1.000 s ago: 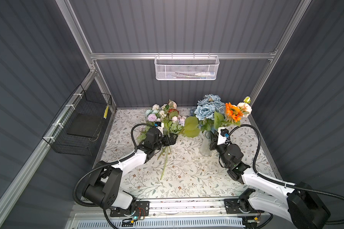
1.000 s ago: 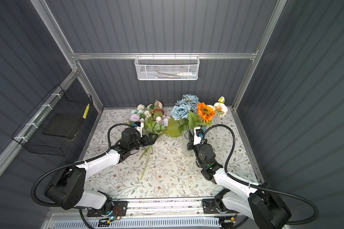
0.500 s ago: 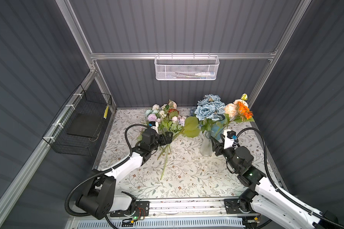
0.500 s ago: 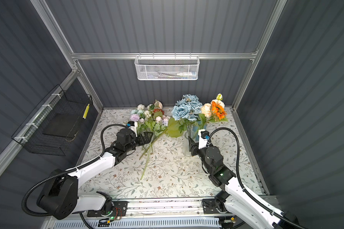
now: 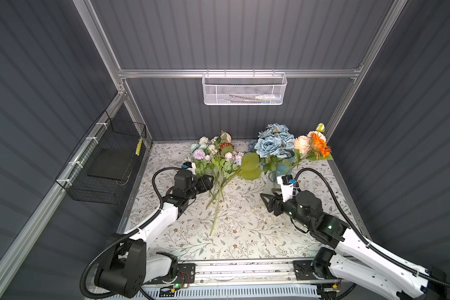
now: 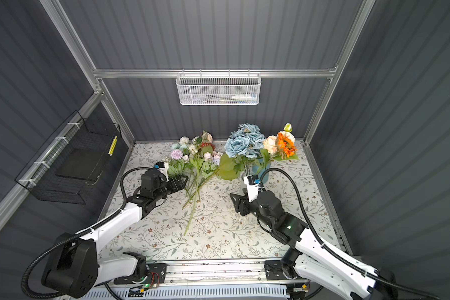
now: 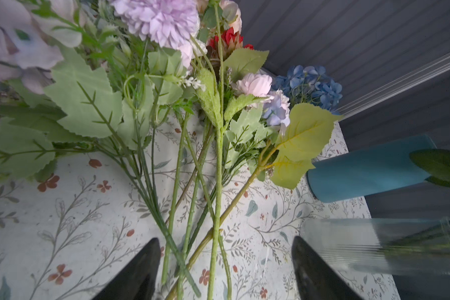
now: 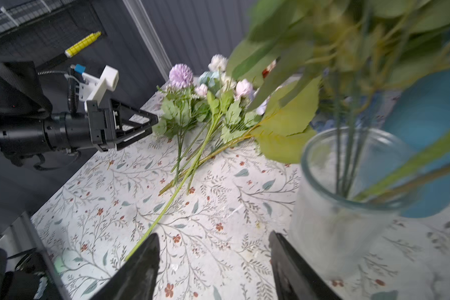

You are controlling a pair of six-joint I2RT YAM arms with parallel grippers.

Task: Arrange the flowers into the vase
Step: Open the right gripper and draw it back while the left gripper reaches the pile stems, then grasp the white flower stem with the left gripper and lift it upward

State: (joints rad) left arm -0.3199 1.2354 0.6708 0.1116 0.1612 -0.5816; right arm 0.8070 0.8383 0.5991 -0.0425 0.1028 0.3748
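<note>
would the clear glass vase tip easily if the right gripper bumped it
Probably tippy: the clear glass vase carries tall stems topped by blue roses far above its rim, some leaning sideways. Its smooth wall may slip in a grip. The open right gripper sits close beside it, so a nudge could shift it.

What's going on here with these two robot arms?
A robot is filling a clear glass vase. Blue roses and an orange-and-peach spray stand in it. The left gripper, open, is held short of the green stems of the loose bunch on the table; the right gripper is open and empty beside the vase.
</note>
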